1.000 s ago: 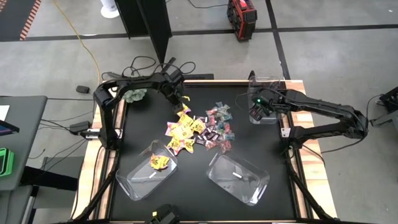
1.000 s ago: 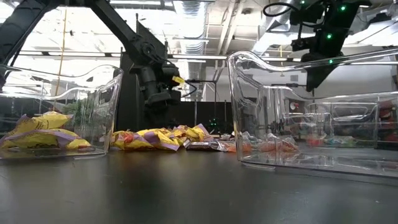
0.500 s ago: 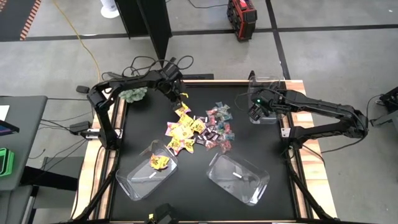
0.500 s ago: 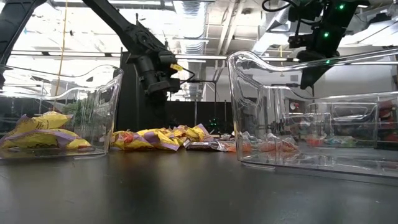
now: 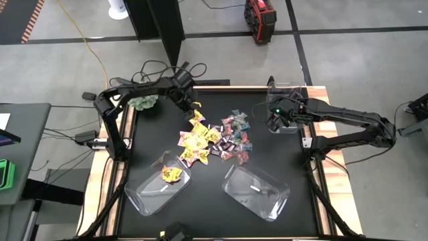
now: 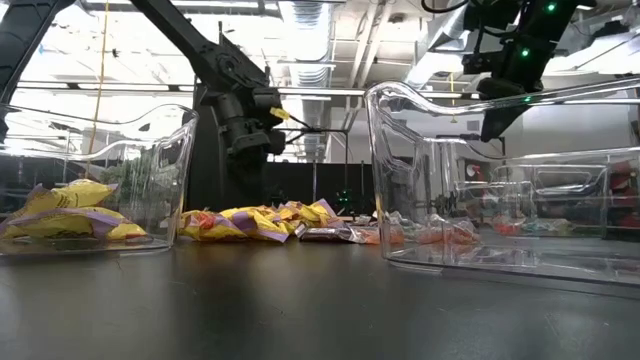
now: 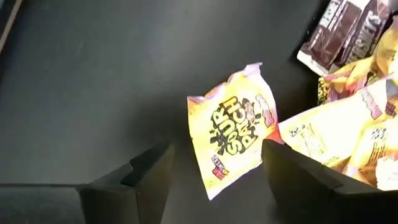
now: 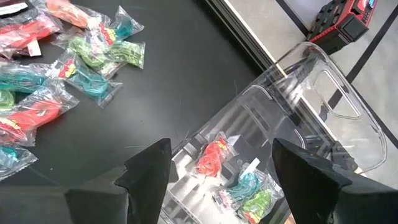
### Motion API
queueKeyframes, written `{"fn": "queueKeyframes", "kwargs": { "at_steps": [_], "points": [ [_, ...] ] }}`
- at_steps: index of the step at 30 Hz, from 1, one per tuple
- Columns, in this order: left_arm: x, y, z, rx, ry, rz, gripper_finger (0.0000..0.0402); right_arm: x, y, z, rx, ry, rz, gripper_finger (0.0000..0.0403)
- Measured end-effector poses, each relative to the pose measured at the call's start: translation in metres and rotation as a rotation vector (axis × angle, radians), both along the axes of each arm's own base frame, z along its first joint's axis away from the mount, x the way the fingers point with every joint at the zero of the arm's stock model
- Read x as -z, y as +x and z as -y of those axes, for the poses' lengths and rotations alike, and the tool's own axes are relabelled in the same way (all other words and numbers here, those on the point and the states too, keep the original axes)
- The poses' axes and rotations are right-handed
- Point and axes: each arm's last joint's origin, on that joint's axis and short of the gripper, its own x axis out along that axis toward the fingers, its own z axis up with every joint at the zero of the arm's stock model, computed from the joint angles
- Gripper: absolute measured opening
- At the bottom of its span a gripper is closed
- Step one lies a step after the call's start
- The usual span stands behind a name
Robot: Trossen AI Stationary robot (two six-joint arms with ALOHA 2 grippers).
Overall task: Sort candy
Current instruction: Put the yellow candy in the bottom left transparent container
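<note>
A pile of candy (image 5: pixel 214 140) lies mid-table: yellow packets, dark brown mini bars (image 7: pixel 342 31) and teal-and-pink wrappers (image 8: pixel 74 62). My left gripper (image 5: pixel 192 106) hangs over the far edge of the pile, slanting down, open above one yellow packet (image 7: pixel 233 134). My right gripper (image 8: pixel 221 162) is open above the clear bin (image 5: pixel 287 107) at the far right, which holds teal-and-pink wrappers (image 8: pixel 239 180). Yellow packets (image 6: pixel 70 210) lie in the near-left bin (image 5: pixel 160 186). My left gripper holds nothing; the yellow packet lies below the two fingertips. The fingers come slanting down from the far left. The packet lies on the table beyond the fingertips.
A second clear bin (image 5: pixel 257 191) stands near the table's near right. A fuzzy green ball (image 5: pixel 144 102) sits at the far-left corner. Bare black tabletop shows between the pile and the bins. Cables lie beyond the far edge.
My left gripper has opened a little wider above the yellow packet. The pile and the bins have stayed put.
</note>
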Motion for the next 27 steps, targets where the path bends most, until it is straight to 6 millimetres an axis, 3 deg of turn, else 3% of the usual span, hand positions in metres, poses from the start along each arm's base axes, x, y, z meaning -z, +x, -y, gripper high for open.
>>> {"fn": "queueKeyframes", "kwargs": {
  "at_steps": [8, 15, 21, 27],
  "points": [
    [0.011, -0.001, 0.003, -0.009, -0.017, 0.028, 0.0245, -0.002, 0.003, 0.001, -0.003, -0.013, 0.03, 0.0291],
    [0.021, 0.005, 0.011, 0.023, -0.009, 0.078, 0.0213, -0.002, 0.004, 0.001, -0.01, -0.02, 0.038, 0.0291],
    [0.019, 0.009, 0.01, 0.022, 0.015, 0.111, 0.0162, -0.002, 0.004, 0.001, -0.012, -0.021, 0.039, 0.0291],
    [0.019, 0.011, 0.013, 0.043, 0.02, 0.112, 0.008, -0.002, 0.004, 0.002, -0.013, -0.022, 0.04, 0.0291]
  ]
}}
